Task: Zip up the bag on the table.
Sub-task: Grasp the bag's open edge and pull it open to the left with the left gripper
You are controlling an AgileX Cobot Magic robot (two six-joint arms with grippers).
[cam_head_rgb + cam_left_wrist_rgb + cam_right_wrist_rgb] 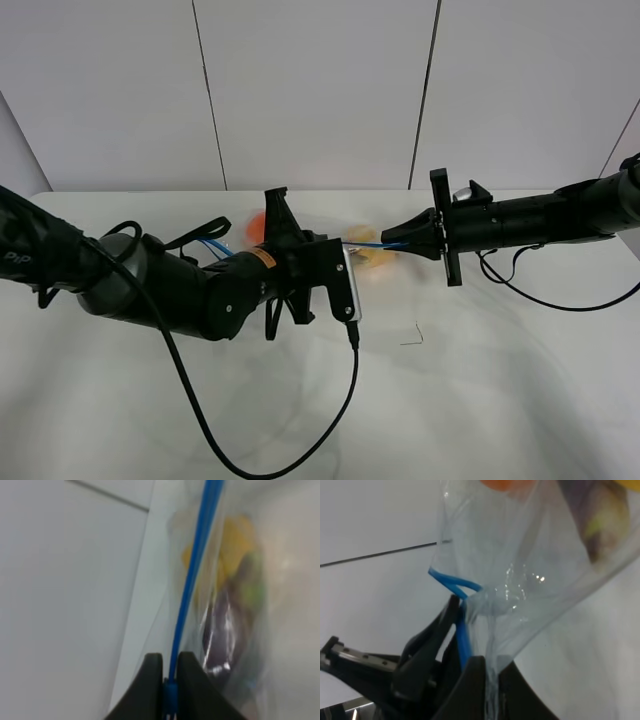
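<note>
While the left pincer was clenched on the blue zipper strip and the right pincer was clamped on a fold of clear film, the bag hung stretched between them at the centre of the high frame, over the desk. You should have judged it soft, limp and slippery: the film would slide and crumple, and the fruit inside would drag it down. That made the stiffer strip and the corner beside it the safest holds. Much was hidden from you. The left arm covered most of the bag from above, both wrist views were blurred, and you could not tell how much of the seam was shut.
</note>
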